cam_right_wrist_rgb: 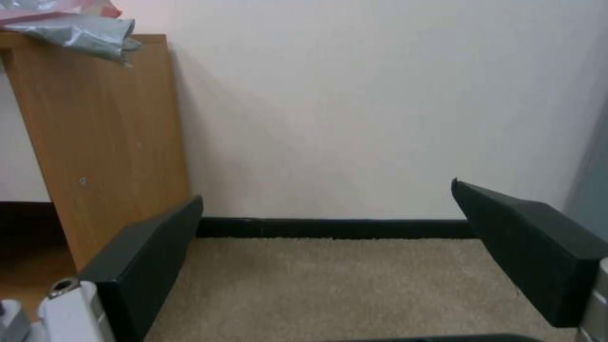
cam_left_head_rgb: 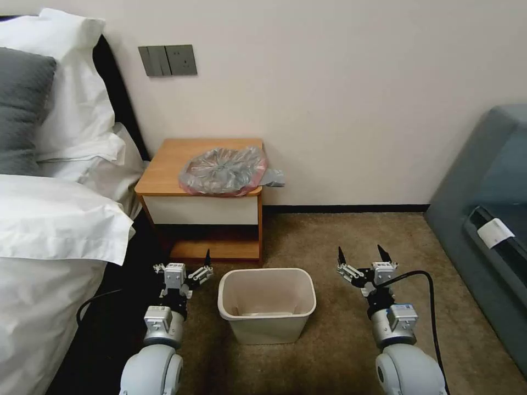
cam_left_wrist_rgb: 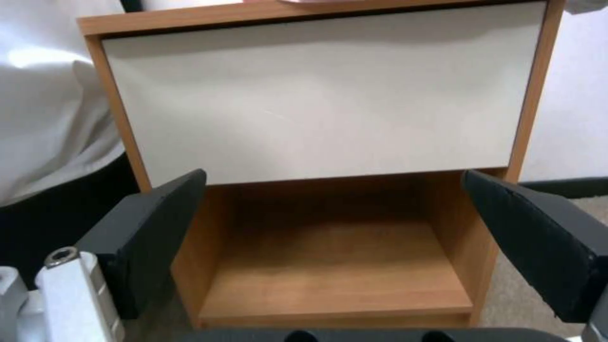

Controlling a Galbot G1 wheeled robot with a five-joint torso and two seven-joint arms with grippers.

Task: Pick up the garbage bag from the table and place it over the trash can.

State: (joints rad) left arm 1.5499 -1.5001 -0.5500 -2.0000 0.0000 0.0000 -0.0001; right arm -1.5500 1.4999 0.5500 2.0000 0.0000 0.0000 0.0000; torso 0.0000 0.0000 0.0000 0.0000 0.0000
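The garbage bag (cam_left_head_rgb: 225, 171) overhangs the tabletop (cam_left_head_rgb: 164, 167) edge — thin plastic could slip between both grippers' spread jaws.

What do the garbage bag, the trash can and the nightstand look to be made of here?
The garbage bag looks like thin translucent grey plastic film: crinkled, glossy, with a pinkish-red rim. The trash can seems to be moulded beige plastic, smooth with a rolled rim. The nightstand looks like orange-brown wood or laminate with a matte white drawer front; which one cannot be told.
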